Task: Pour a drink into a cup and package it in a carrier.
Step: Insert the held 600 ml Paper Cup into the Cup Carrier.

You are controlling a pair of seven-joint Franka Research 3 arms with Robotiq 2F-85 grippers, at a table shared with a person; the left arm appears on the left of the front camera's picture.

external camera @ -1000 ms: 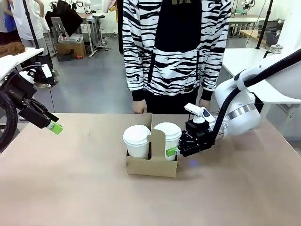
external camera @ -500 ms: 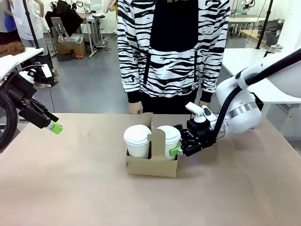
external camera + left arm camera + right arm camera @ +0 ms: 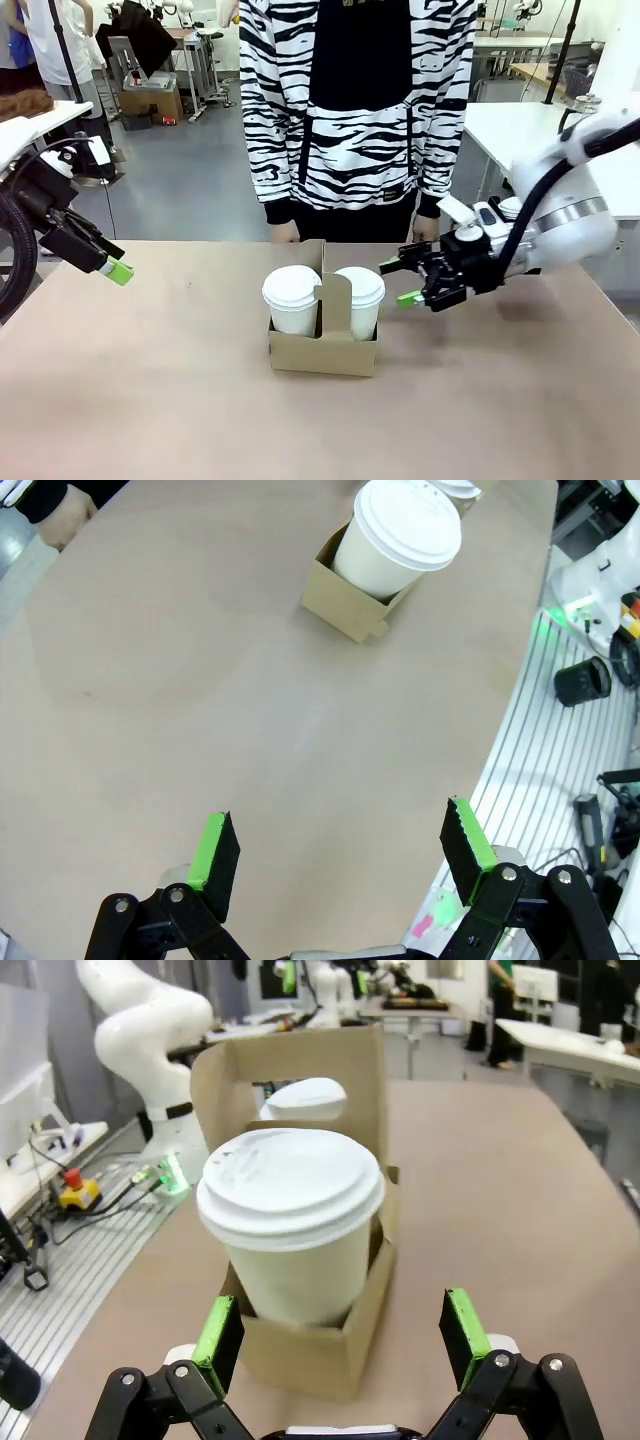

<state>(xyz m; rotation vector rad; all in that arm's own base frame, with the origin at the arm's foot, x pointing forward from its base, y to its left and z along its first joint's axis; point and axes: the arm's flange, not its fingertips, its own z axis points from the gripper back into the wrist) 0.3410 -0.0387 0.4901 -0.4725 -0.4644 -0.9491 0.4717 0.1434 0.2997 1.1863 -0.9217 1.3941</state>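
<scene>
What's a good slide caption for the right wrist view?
Open right gripper facing two lidded white cups seated in a cardboard carrier.

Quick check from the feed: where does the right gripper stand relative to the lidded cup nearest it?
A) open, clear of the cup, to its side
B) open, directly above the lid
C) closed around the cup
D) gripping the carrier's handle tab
A: in the front view the right gripper has its jaws spread and sits beside the cup, with a gap between them; the cup stands in the carrier.
</scene>
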